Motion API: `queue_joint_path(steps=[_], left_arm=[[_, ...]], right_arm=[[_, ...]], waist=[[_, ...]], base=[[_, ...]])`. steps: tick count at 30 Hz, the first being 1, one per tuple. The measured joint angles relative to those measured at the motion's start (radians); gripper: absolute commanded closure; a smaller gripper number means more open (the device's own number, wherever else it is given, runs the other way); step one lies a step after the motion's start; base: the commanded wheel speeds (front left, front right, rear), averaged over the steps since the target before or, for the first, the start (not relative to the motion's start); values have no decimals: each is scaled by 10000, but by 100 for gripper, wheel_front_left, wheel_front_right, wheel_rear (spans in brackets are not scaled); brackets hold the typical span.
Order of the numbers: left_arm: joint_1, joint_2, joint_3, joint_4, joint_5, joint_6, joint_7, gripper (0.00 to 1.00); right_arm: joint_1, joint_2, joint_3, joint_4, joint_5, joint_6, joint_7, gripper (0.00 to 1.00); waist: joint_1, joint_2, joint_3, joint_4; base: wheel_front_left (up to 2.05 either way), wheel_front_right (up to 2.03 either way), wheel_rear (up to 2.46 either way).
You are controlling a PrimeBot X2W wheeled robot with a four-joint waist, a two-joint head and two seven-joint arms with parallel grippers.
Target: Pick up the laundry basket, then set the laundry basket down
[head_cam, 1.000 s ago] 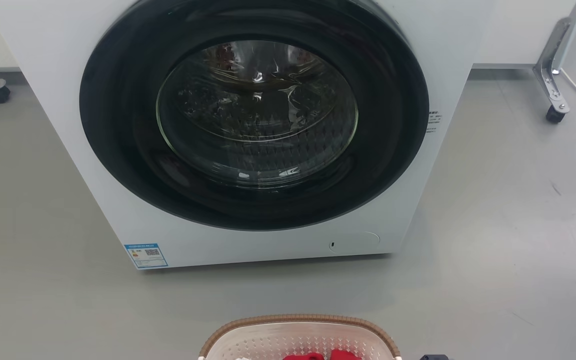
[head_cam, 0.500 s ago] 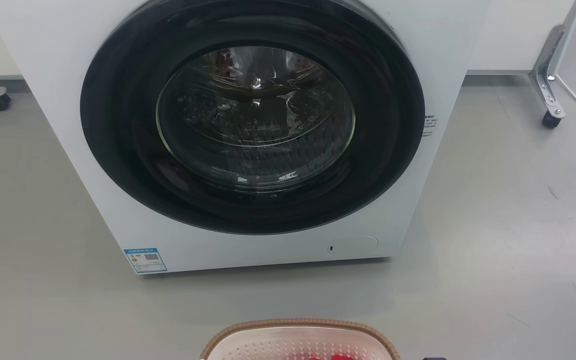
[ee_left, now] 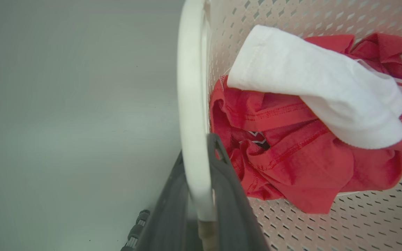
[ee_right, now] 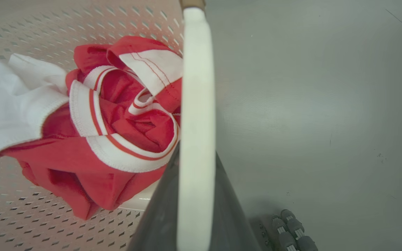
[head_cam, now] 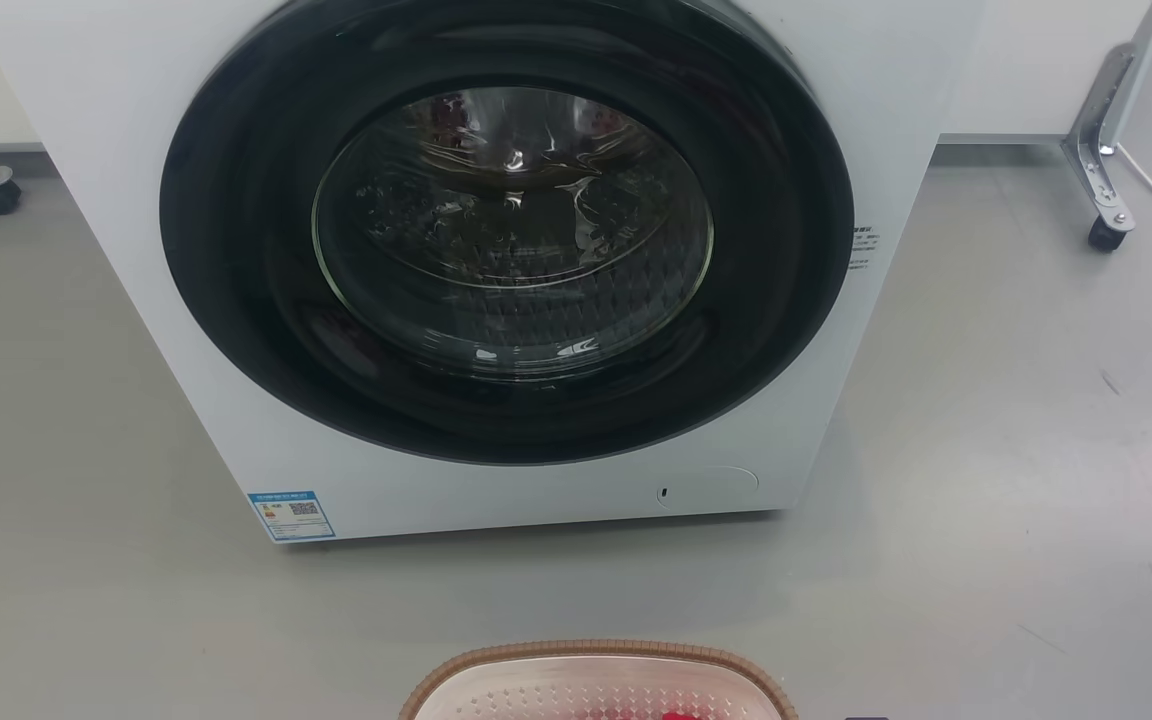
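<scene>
We hold the laundry basket (head_cam: 598, 660) by both white side handles, facing a washing machine (head_cam: 506, 250).

Our left gripper (ee_left: 198, 148) has its two dark fingers clamped on the left handle (ee_left: 190, 87), and our right gripper (ee_right: 196, 153) is clamped likewise on the right handle (ee_right: 198, 87). Just inside each pair of fingers a crumpled red garment (ee_left: 291, 167) lies in the basket under a white cloth (ee_left: 312, 83). Outside them is grey floor (head_cam: 1016, 480). The machine's round dark door is closed, with floor between it and the basket's brown rim. A castered metal leg (head_cam: 1101, 170) stands off to the side.
</scene>
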Motion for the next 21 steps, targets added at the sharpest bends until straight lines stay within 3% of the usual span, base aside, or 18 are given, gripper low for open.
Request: queue_joint_path(steps=[21], left_arm=[[-21,17,-84,35,-84,-6,-90,100]], right_arm=[[-214,-2,418,71,458,0,-128,100]], waist=[[1,0,104,17]], base=[[0,0,0]])
